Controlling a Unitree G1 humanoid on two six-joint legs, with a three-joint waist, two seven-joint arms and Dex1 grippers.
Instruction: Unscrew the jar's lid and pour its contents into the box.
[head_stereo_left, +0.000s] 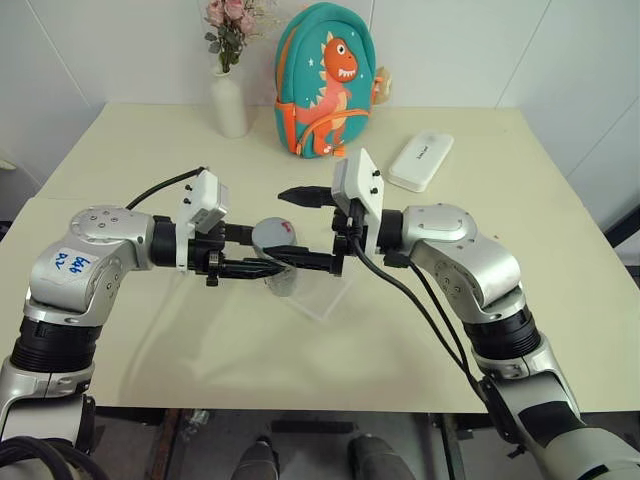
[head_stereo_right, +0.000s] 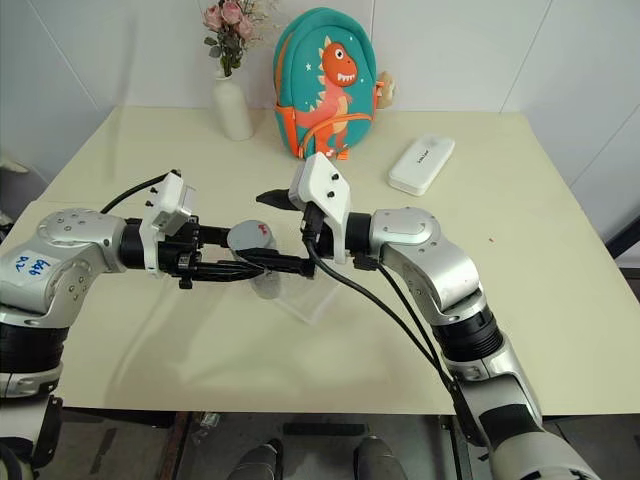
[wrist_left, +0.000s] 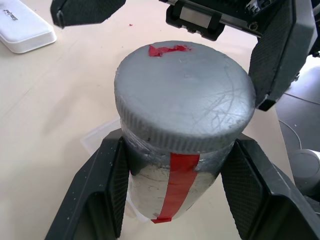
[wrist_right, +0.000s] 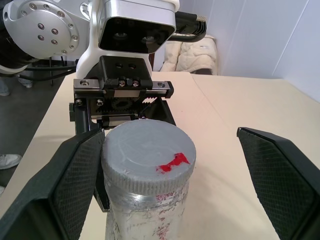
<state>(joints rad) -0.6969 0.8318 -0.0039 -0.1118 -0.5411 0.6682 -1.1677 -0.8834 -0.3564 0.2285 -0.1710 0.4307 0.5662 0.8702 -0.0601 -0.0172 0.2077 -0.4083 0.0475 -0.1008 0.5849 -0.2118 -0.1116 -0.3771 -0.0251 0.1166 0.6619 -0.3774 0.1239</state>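
Observation:
My left gripper (head_stereo_left: 265, 255) is shut on the jar (wrist_left: 170, 185), a silvery cylinder with a red tape stripe, and holds it by the body above the table. The silver-grey lid (head_stereo_left: 273, 235) with its red mark sits on the jar. From the opposite side my right gripper (wrist_right: 170, 170) stands open around the lid. One of its fingers (wrist_right: 75, 180) is close beside the rim and the other is well clear. The clear box (head_stereo_left: 325, 295) lies on the table below the jar, toward its front right. The contents are hidden inside the jar.
At the back of the cream table (head_stereo_left: 150, 330) stand a white vase with flowers (head_stereo_left: 229, 100) and a teal dinosaur backpack (head_stereo_left: 325, 85). A white oblong case (head_stereo_left: 421, 160) lies at the back right. Black cables hang from both wrists.

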